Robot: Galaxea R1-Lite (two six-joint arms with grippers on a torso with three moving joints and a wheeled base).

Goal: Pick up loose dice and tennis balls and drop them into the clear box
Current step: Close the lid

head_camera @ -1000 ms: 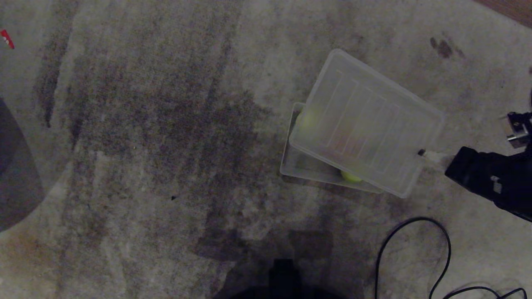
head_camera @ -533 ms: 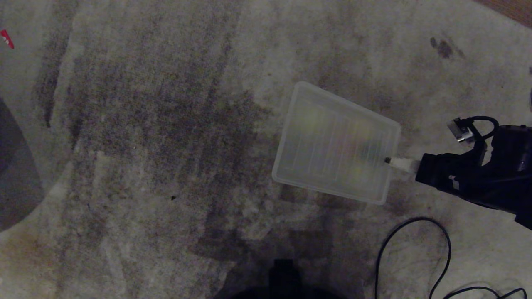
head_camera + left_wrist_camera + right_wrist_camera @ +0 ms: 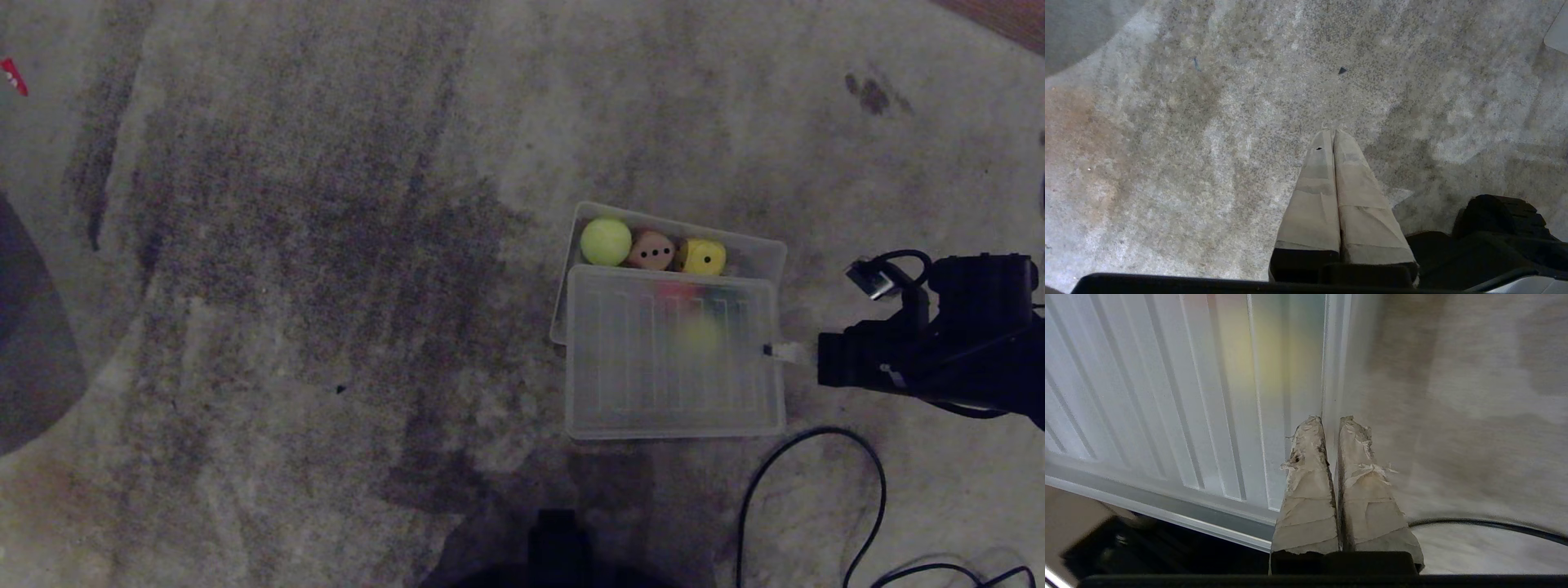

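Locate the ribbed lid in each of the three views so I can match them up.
Head view: the lid lies right of centre, covering the near part of the clear box, its right edge pinched by the right gripper.
Left wrist view: only a pale corner shows at the upper right edge; lid or box, I cannot tell.
Right wrist view: the lid fills the left half.
Shared landmark: the black cable on the carpet.

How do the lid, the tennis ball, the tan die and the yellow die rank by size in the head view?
1. lid, by far largest.
2. tennis ball.
3. tan die and yellow die: look alike, partly hidden, so unranked.
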